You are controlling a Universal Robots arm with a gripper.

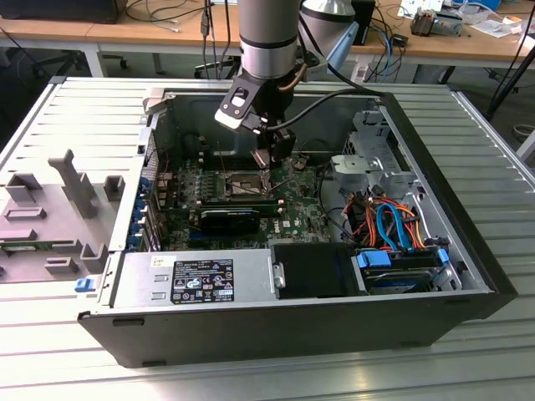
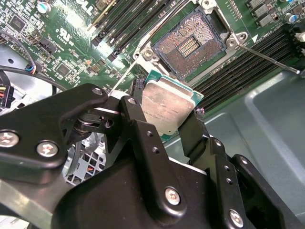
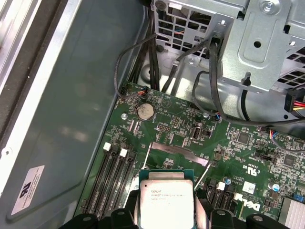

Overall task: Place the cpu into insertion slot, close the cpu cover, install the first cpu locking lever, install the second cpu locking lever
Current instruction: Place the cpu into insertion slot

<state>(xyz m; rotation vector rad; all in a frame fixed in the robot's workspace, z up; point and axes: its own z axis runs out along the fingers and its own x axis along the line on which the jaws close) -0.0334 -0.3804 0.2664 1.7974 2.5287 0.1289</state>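
Note:
My gripper [image 2: 164,119] is shut on the cpu [image 2: 167,107], a small square chip with a silver-grey top and green edge, pinched at two opposite sides by the black fingers [image 2: 136,112]. The chip hangs tilted just short of the insertion slot [image 2: 190,42], whose dark pin field lies uncovered inside its silvery rim. In the first wrist view the cpu [image 3: 167,200] sits between the fingers, with the cpu cover [image 3: 178,150] raised beyond it. Thin lever rods [image 2: 267,58] stick out free beside the socket. In the exterior view the gripper [image 1: 270,164] hovers over the slot [image 1: 238,185].
The green motherboard [image 1: 292,219] lies in an open black computer case [image 1: 468,276]. Long black memory slots [image 2: 238,62] flank the socket. A drive cage [image 1: 376,159] with coloured cables [image 1: 389,221] stands to the exterior view's right, and the power supply [image 1: 196,280] is at the front.

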